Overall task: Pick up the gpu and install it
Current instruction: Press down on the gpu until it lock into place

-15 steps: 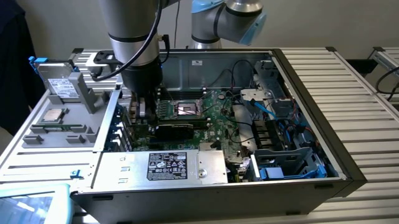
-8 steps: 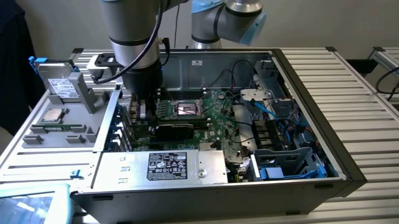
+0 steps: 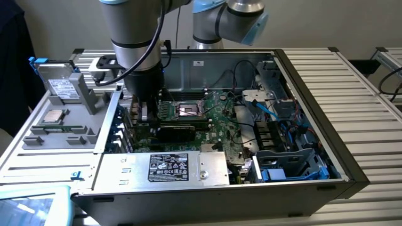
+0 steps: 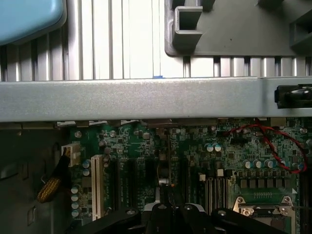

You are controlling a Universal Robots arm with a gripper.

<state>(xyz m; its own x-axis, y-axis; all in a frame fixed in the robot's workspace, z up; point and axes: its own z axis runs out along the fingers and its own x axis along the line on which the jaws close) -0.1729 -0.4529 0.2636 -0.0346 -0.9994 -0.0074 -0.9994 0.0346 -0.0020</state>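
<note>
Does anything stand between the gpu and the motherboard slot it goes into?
Nothing visible does. The gpu stands low on the motherboard, right beside the shut gripper, and no cable crosses it.

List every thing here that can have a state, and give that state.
computer case: lying on its side, side open.
gpu: on edge over the motherboard, gripped; whether it is seated, cannot tell.
claw: shut on the gpu.
drive: upright in the grey holder.
processor socket: uncovered, no cooler on it.
</note>
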